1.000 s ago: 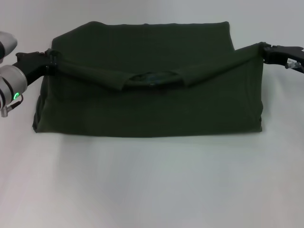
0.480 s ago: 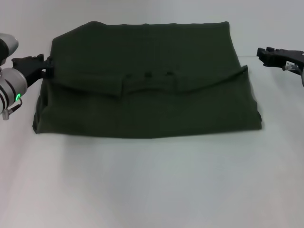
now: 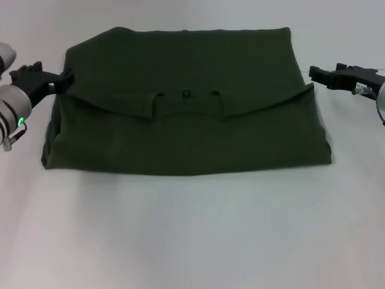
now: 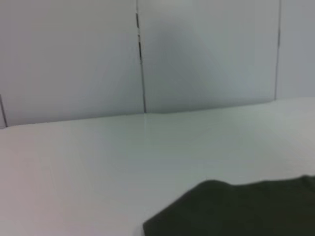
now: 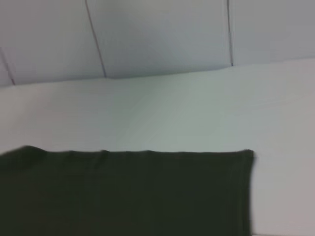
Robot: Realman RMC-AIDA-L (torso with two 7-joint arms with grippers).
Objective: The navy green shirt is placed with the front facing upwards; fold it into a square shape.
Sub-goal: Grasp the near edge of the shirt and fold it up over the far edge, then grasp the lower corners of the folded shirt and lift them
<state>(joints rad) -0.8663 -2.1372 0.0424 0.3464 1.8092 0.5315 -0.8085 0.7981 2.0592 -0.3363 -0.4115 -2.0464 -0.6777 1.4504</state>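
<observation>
We see the navy green shirt lying folded across the upper middle of the white desk, collar label up on the turned-over flap. At the left edge our left pincer sits at the shirt's corner; at the upper right our right pincer hovers beside it. Both pincers are partly open.

Silver-grey left arm with green light, black left end effector, black right end effector
</observation>
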